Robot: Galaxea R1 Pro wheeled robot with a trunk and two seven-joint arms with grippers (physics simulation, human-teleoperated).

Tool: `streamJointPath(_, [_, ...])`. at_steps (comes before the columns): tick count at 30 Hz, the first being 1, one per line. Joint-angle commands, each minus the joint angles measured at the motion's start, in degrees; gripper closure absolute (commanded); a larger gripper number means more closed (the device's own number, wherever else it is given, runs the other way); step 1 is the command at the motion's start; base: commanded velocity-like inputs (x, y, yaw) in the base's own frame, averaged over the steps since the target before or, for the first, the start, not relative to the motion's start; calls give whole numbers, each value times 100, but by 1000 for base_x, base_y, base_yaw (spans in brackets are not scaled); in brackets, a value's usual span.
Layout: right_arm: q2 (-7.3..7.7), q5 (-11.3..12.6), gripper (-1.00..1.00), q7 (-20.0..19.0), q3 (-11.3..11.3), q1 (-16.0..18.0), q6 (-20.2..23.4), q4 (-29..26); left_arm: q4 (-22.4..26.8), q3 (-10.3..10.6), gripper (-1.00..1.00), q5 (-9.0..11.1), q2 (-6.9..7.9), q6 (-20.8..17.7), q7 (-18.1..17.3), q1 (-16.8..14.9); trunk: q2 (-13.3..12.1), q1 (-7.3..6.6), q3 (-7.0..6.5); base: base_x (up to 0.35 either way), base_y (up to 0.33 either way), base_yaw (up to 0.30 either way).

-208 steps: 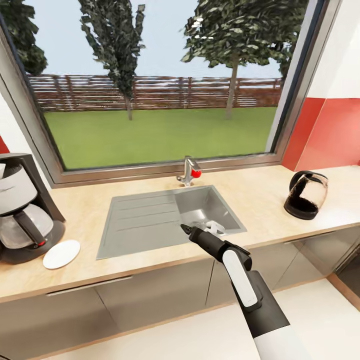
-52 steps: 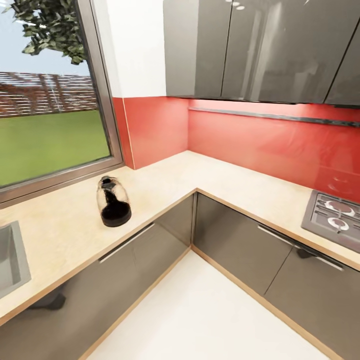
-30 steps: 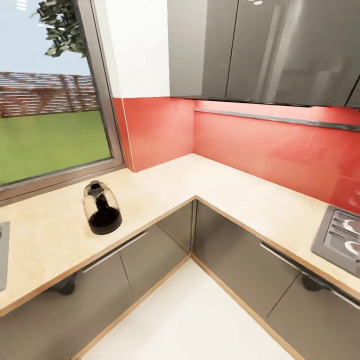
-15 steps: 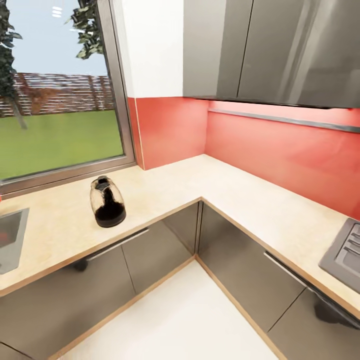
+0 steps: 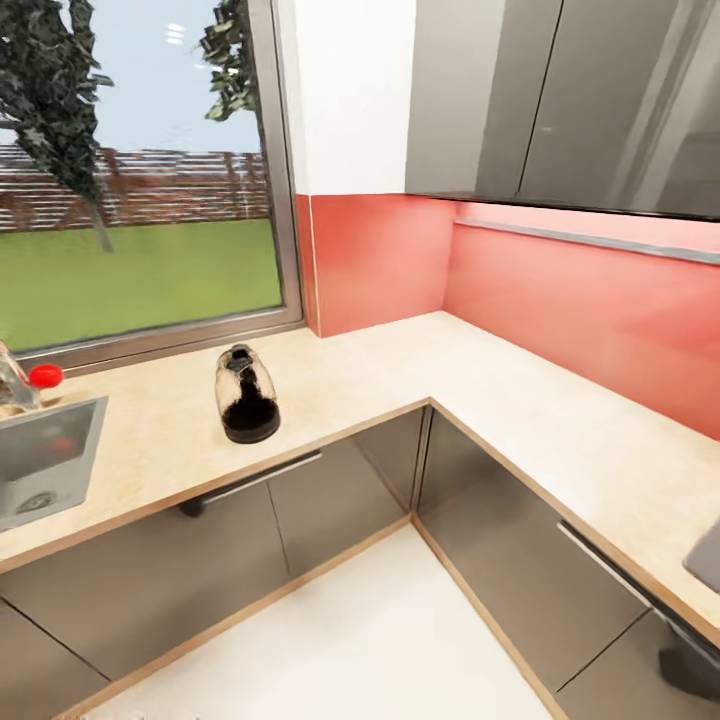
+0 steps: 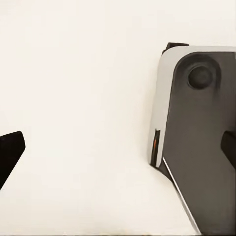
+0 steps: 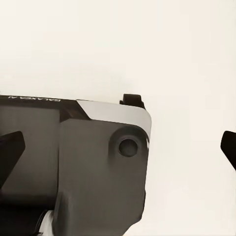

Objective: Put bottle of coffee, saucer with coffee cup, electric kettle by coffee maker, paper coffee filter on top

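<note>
The electric kettle (image 5: 247, 395), squat dark glass with a black lid and base, stands upright on the beige countertop (image 5: 400, 365), below the window's right end and near the front edge. In the left wrist view my left gripper (image 6: 118, 150) is open over the white floor, beside the robot's own base. My right gripper (image 7: 118, 147) is open too, its dark fingertips (image 7: 10, 150) far apart above the base, nothing between them. The coffee maker, bottle of coffee, paper coffee filter, saucer, coffee cup and kitchen shelf are out of view.
The countertop turns a corner at the red backsplash (image 5: 380, 260) and runs along the right wall. A grey sink (image 5: 40, 460) with a red-knobbed faucet (image 5: 45, 376) is at far left. Grey upper cabinets (image 5: 560, 100) hang over the right run. A hob corner (image 5: 706, 556) shows at right.
The camera swung right from the sink to the counter's corner, then panned back left, bringing the sink's edge and faucet back in. The kettle has stayed in place. My right arm has left the head view.
</note>
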State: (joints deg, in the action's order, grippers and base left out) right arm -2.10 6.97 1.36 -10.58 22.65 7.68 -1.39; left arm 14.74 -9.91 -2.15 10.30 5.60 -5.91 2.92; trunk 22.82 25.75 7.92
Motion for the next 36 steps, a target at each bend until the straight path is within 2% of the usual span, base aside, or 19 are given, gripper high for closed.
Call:
streamJointPath(1, [-1,60,-100,14,-50,2,32,-10,-32,-40,-100,-24,-6,4,60,3,11,3,10,0,-1,240])
streamJointPath(5, [-7,59,-100,13,-50,2,32,-9,-298,-31,-100,-25,-19,-16,736,6,11,3,10,0,0,240])
streamJointPath(8, [-8,59,-100,13,-50,2,32,-7,-433,-35,-100,-23,-25,-27,939,6,11,3,10,0,0,240])
streamJointPath(25, [-1,51,-100,13,-50,2,38,-5,-551,-36,-100,-31,-157,-36,1039,7,11,3,10,2,-6,240])
streamJointPath(36, [-1,51,-100,13,-50,2,41,-2,-563,-19,-100,-27,-145,-43,1048,8,11,3,20,72,-222,240])
